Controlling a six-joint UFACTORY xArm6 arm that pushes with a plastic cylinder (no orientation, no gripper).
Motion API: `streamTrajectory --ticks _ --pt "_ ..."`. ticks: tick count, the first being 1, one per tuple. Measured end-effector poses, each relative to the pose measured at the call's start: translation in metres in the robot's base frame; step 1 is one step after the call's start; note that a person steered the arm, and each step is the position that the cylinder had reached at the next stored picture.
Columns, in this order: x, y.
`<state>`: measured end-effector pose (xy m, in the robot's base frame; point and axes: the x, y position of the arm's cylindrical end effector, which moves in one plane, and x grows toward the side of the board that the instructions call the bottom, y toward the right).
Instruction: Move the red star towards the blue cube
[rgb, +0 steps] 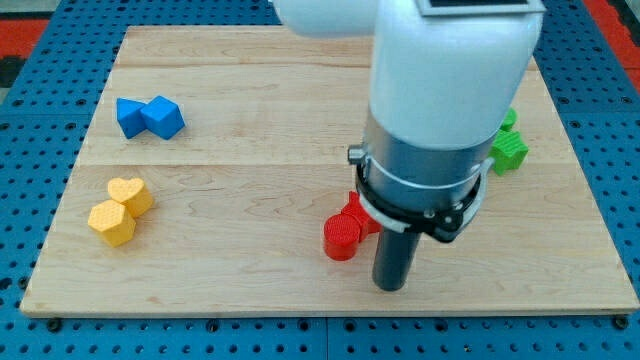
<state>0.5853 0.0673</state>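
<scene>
My tip (392, 288) rests on the board near the view's bottom, just right of two touching red blocks. The lower-left red block (341, 237) looks rounded. The upper red block (358, 211), partly hidden behind the arm, looks like the star. The blue cube (164, 117) sits far off at the view's upper left, touching another blue block (129, 117) on its left. The tip is close to the red blocks; I cannot tell whether it touches them.
A yellow heart (131, 193) and a yellow hexagon-like block (111, 223) sit together at the left. Green blocks (510, 150) sit at the right, partly hidden by the arm (440, 100). The wooden board (250, 280) lies on a blue pegboard.
</scene>
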Motion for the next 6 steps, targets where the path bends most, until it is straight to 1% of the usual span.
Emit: streamTrajectory --ticks 1,2,3,4,6 --pt "-0.016 0.015" --pt "-0.041 0.017" --pt "-0.053 0.001" --pt "-0.063 -0.053" --pt "-0.094 -0.045"
